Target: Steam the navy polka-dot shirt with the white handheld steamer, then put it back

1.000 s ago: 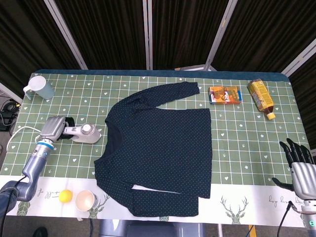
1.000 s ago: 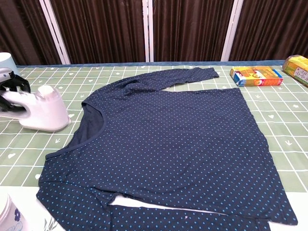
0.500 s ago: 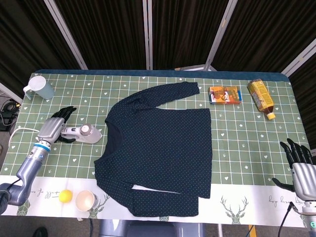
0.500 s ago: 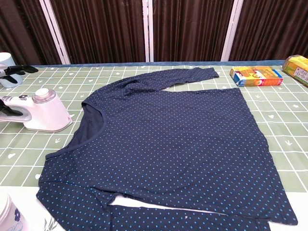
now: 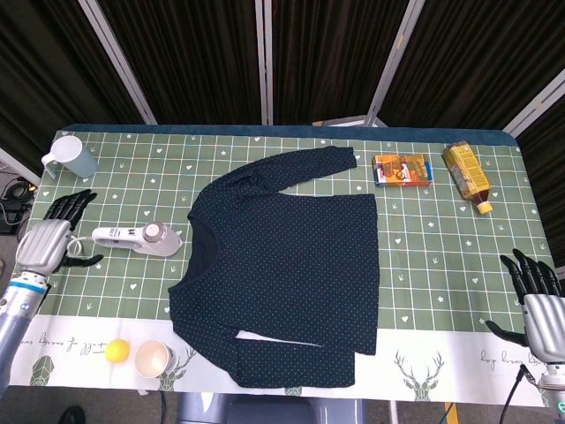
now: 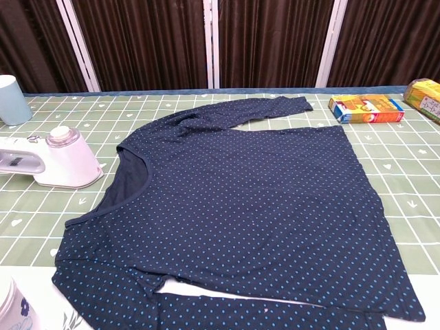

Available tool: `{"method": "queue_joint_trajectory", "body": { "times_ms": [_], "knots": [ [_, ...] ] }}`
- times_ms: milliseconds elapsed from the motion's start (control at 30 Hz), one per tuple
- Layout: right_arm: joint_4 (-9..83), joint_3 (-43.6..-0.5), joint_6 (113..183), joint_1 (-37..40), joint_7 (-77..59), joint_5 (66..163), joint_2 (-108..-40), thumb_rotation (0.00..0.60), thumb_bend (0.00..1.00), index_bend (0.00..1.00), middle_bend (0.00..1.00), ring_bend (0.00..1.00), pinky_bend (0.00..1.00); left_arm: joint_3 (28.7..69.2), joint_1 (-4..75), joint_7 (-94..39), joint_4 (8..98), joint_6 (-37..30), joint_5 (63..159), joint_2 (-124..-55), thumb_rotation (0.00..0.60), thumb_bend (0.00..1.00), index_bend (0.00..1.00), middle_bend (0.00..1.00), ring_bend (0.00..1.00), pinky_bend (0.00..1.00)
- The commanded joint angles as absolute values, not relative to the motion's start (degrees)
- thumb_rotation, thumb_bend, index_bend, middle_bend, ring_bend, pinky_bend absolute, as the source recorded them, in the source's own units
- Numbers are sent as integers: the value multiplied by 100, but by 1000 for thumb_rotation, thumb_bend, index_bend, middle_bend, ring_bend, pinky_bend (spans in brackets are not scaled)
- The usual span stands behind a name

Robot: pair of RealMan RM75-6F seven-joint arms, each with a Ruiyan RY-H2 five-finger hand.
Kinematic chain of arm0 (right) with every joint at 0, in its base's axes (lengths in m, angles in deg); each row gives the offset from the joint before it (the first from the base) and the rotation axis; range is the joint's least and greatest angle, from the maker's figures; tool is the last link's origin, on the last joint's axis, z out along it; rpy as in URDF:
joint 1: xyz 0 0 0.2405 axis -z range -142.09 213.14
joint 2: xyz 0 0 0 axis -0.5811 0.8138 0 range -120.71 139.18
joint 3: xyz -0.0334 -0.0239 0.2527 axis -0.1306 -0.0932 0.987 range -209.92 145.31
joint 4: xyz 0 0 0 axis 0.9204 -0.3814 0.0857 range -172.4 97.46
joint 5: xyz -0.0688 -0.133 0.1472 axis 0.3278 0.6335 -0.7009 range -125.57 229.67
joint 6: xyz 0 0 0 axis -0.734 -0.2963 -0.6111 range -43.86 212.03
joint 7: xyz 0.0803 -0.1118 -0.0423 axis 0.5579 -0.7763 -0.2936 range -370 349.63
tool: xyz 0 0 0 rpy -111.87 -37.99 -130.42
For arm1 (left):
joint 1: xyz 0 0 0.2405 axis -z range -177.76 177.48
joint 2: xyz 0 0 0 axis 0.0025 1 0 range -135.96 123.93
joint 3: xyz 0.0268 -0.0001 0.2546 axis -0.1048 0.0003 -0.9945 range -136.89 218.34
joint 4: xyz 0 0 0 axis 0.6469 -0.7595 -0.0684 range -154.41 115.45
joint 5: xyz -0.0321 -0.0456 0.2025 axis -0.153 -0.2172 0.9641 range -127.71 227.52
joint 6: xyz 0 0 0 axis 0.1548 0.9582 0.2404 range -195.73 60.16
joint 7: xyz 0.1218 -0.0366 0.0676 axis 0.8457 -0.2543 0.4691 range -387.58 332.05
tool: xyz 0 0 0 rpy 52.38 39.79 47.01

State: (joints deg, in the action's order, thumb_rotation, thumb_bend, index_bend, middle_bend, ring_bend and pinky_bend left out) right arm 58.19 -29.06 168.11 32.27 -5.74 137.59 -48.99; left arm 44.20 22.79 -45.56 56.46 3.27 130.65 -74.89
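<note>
Left robot hand is at the bench's left edge, fingers spread, holding nothing. It sits just beside the handle end of the white handheld steamer but apart from it; fingertips don't touch the handle. Right robot hand is at the bench's near right edge, fingers also spread and empty, well apart from everything.

Steamer lies on the green grid cloth between the left robot hand and the navy polka-dot shirt, head end toward the shirt collar, near it but not touching. Shirt is spread flat mid-bench, between the two robot hands, one sleeve stretched toward the far side, the other folded along the near hem.

Head view only: both robot hands, a yellow ball and a cup near the left robot hand toward the front edge. Cup is open side up; inside looks empty. Light blue mug is beyond the left robot hand at the far left corner; contents can't be seen.

Chest view shows neither robot hand. It gives the steamer side-on, resting flat on its base, and the shirt close up. Orange box and a yellow-labelled bottle lie far side, beyond the right robot hand; the bottle is cut off by the frame edge there.
</note>
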Motion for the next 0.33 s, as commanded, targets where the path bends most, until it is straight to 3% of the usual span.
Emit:
{"method": "queue_joint_trajectory", "body": {
  "times_ms": [33, 333],
  "knots": [
    [5805, -2915, 16836, 3237, -528, 13798, -4894, 600, 0, 0, 0, 0, 0, 4248, 1741, -4098, 6197, 974, 13189, -7100, 600, 0, 0, 0, 0, 0],
    [5786, -2938, 17028, 3302, -442, 13962, -4857, 600, 0, 0, 0, 0, 0, 4133, 1017, -2568, 7422, 1888, 13028, -6814, 600, 0, 0, 0, 0, 0]
  ]
}}
